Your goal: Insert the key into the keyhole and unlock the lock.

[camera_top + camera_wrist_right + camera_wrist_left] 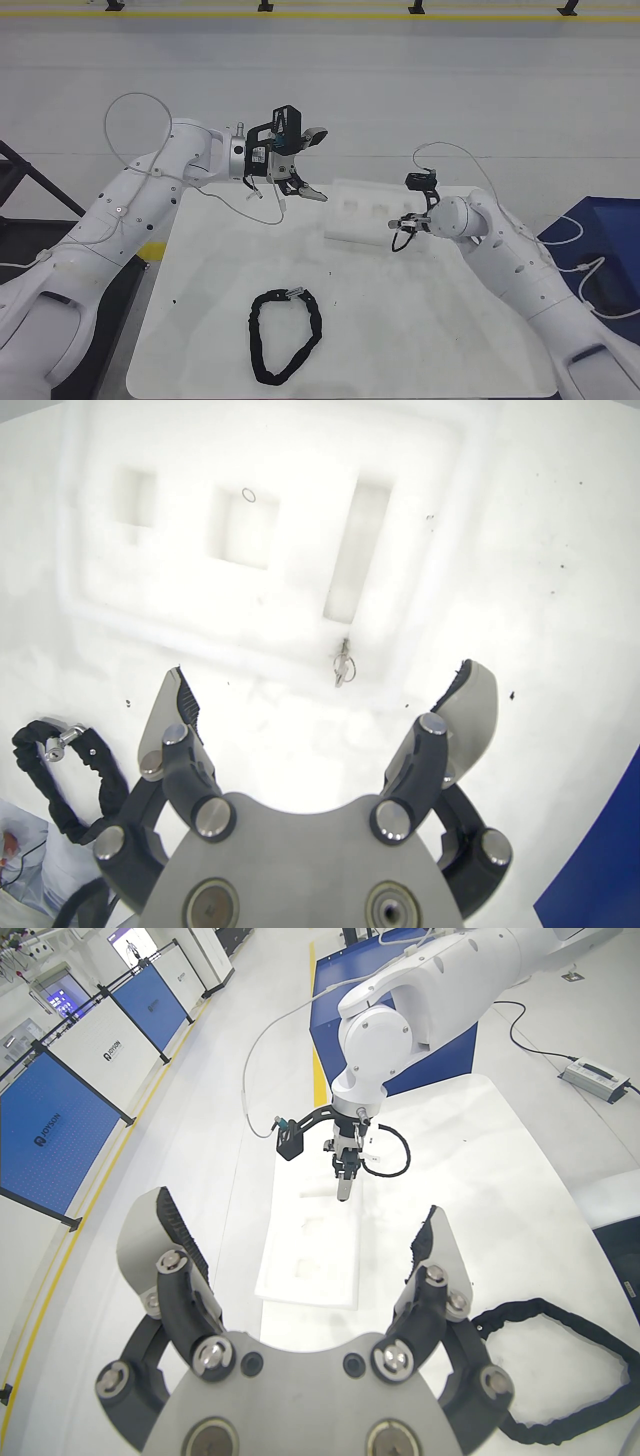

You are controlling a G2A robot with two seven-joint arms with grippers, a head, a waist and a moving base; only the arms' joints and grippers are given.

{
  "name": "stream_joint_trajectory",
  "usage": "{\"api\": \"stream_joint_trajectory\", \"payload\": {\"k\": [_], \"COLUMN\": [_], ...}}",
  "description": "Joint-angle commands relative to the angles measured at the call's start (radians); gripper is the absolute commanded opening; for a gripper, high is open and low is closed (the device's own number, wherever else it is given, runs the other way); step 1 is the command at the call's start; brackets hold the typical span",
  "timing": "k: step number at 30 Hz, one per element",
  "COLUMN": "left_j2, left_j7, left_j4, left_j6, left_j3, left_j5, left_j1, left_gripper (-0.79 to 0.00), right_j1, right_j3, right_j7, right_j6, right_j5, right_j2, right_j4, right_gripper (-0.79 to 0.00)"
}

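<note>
Task not yet started in any real sense: nothing gripped, nothing inserted, lock closed as far as could be seen. The key (344, 667), on its small split ring, lay flat on the white foam tray (280, 620), on the raised ledge just beside the end of the long recess (357, 550), not down in it. Right gripper (325, 700) hung above the tray near the key with its fingers spread wide and nothing between them. Left gripper (300, 1238) was held up over the far side of the table (400, 340), likewise released and empty. The chain lock (285, 335), a closed loop in a black fabric sleeve, lay on the table well apart from the tray, nearer the robot. Its metal barrel with the keyhole (54, 752) sat at one end of the loop, free of any key. Left to do, by my reading: pick up the key, probably steady the lock body, line up and insert, then turn. Tray contents: three recesses. The long one looked empty; the middle square recess (245, 530) held one small loose ring (248, 494); the narrower recess (135, 505) beside it showed nothing inside, though its floor was hard to make out.
</note>
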Motion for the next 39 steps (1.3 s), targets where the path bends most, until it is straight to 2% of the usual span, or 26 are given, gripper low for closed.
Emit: {"api": "stream_joint_trajectory", "payload": {"k": [1, 5, 6, 9, 11, 13, 20, 26, 36, 39], "left_j2": [0.0, 0.0, 0.0, 0.0, 0.0, 0.0, 0.0, 0.0, 0.0, 0.0], "left_j7": [0.0, 0.0, 0.0, 0.0, 0.0, 0.0, 0.0, 0.0, 0.0, 0.0], "left_j4": [0.0, 0.0, 0.0, 0.0, 0.0, 0.0, 0.0, 0.0, 0.0, 0.0], "left_j6": [0.0, 0.0, 0.0, 0.0, 0.0, 0.0, 0.0, 0.0, 0.0, 0.0], "left_j3": [0.0, 0.0, 0.0, 0.0, 0.0, 0.0, 0.0, 0.0, 0.0, 0.0], "left_j5": [0.0, 0.0, 0.0, 0.0, 0.0, 0.0, 0.0, 0.0, 0.0, 0.0], "left_j1": [0.0, 0.0, 0.0, 0.0, 0.0, 0.0, 0.0, 0.0, 0.0, 0.0], "left_gripper": [0.0, 0.0, 0.0, 0.0, 0.0, 0.0, 0.0, 0.0, 0.0, 0.0], "right_j1": [-0.011, -0.021, -0.019, -0.014, -0.009, -0.002, 0.016, 0.029, 0.042, 0.047], "right_j3": [0.005, -0.003, -0.007, -0.017, -0.019, -0.019, -0.015, -0.028, -0.031, -0.036], "right_j7": [0.014, 0.038, 0.039, 0.042, 0.042, 0.039, 0.016, 0.01, -0.039, -0.04], "right_j6": [0.026, 0.036, 0.036, 0.027, 0.026, 0.033, 0.059, 0.074, 0.075, 0.071], "right_j5": [-0.002, 0.001, -0.006, -0.016, -0.018, -0.023, -0.012, -0.007, 0.021, 0.023], "right_j2": [0.001, -0.007, -0.009, -0.017, -0.022, -0.027, -0.047, -0.068, -0.102, -0.111], "right_j4": [-0.012, -0.008, -0.006, 0.004, 0.018, 0.033, 0.096, 0.142, 0.233, 0.257], "right_gripper": [0.0, 0.0, -0.111, -0.289, -0.379, -0.366, -0.428, -0.499, -0.683, -0.708]}}
